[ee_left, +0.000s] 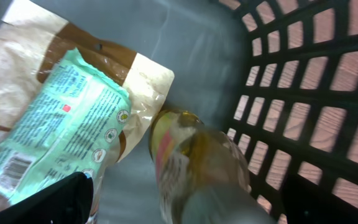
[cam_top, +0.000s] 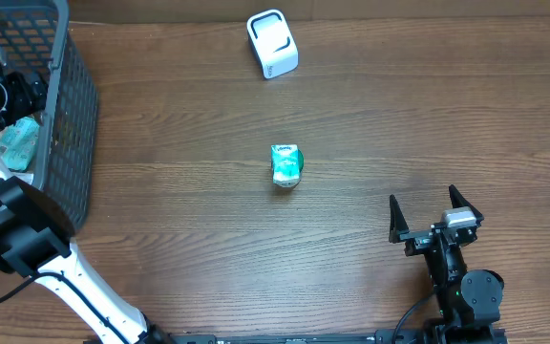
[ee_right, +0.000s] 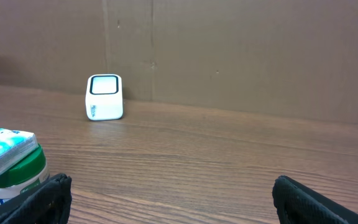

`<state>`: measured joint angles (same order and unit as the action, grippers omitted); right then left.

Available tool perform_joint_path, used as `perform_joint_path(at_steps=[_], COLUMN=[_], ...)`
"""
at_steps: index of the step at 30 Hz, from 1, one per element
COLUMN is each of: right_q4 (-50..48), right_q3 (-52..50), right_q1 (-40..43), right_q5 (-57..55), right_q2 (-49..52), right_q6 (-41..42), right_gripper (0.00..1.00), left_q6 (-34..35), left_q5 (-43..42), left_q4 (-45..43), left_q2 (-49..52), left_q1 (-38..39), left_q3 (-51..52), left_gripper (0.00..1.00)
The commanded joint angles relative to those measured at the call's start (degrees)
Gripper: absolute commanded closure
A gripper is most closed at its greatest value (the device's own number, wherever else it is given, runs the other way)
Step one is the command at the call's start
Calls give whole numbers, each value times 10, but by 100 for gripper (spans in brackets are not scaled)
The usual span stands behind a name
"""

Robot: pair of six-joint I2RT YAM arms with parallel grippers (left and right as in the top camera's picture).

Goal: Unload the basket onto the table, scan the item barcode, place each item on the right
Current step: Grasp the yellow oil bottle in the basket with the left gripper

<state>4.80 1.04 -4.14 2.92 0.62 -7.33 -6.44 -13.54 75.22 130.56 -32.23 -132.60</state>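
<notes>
Left pincer [ee_left: 194, 202] astride amber bottle [ee_left: 197, 155]

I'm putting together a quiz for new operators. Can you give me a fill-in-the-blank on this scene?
1. The left gripper reaches down into the ___.
2. There, a teal packet lies on a brown-and-white ___.
3. The right gripper is open and holds ___.
4. On the table stand a small green-lidded tub and a white ___.

Missing words: basket; bag; nothing; scanner.
</notes>
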Motion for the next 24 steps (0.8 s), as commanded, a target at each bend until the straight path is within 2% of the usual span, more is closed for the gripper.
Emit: perform_joint_path(at_steps=[1, 5, 15, 18, 24], right_q4=[-2, -2, -2, -2, -2], right_q3=[-6, -6, -6, -6, -6], right_q1=[2, 2, 2, 2, 2], right_q5=[-3, -3, -3, -3, -3], right_q2=[-5, -5, -5, -5, -5], right_q6=[0, 0, 0, 0, 0], right_gripper=[0, 0, 0, 0, 0], left_q6=[-13, -13, -10, -8, 10], left_q5=[-11, -11, -11, -10, -9], left_q4=[0, 0, 0, 0, 2], left_q2=[21, 35, 41, 41, 41], left_q1=[4, 5, 5, 5, 5], left_q3=[-7, -6, -6, -6, -6], left_gripper=[10, 12, 34, 37, 53])
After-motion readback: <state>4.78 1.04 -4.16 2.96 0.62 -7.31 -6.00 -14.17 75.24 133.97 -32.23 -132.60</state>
